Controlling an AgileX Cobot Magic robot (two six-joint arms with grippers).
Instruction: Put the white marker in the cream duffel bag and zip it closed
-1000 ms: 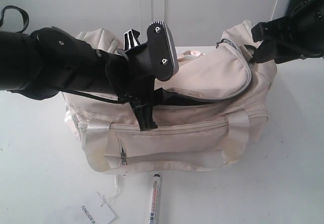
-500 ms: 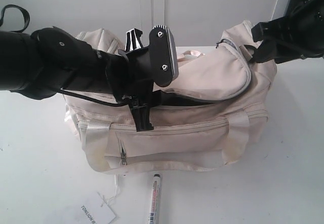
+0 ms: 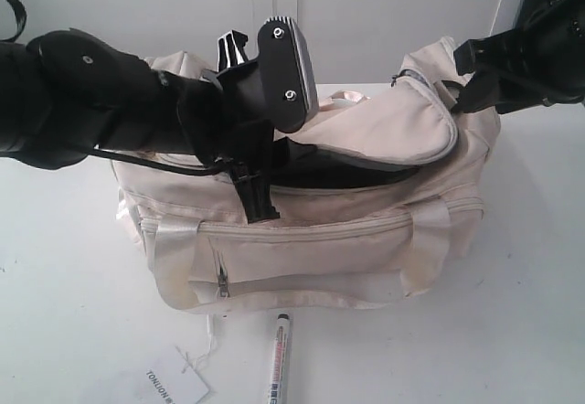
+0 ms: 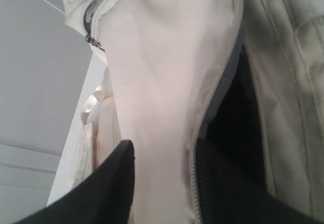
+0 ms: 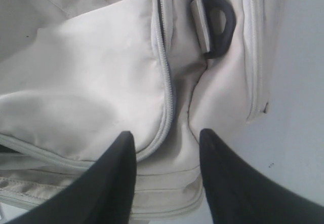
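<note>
Left gripper [image 4: 162,155] clamped top flap [image 3: 393,139] of soft cream fabric duffel bag [image 3: 311,239]; thin fabric could slip, shutting opening. Right gripper [image 5: 167,143] held bag's right end. Slim white black-capped marker [image 3: 279,358] lay outside.

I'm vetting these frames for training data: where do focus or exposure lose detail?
Exterior view: the white table is nearly blown out, shadows faint; the white marker is cropped at the bottom edge. Left wrist view: the cream duffel bag is soft, its opening pure black. Right wrist view: the zip and black strap ring are sharp, the right tool blurred.
</note>
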